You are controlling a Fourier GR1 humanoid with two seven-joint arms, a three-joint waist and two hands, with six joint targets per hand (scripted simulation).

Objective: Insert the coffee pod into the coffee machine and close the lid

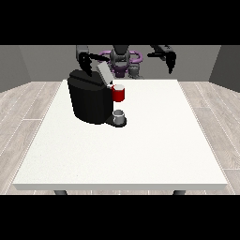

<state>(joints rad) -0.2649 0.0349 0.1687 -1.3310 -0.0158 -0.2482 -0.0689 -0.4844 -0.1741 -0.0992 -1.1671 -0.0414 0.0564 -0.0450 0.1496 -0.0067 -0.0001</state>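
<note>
Coffee machine (89,101) sits on the white table (140,150), left of centre and toward the far edge. Black body, red front section (119,93) facing right, grey lid (104,74) tilted up, so it's open. Small grey cup (119,115) stands on the machine's base, below the red part.

Coffee pod: can't pick it out anywhere; too small or hidden, so its position relative to either hand is unknown.

Hand at the view's left (86,63) hangs above the far-left top of the machine, just left of the raised lid. Fingers point downward toward the machine top. Can't tell whether they're curled or straight, or whether they hold anything. Contact with the machine is unclear too.

Hand at the view's right (170,62) is up in the air past the table's far edge, well apart from the machine, fingers hanging down. They look relaxed, nothing visible in them.

Robot torso (121,58) is behind the table, centred between the two arms.
</note>
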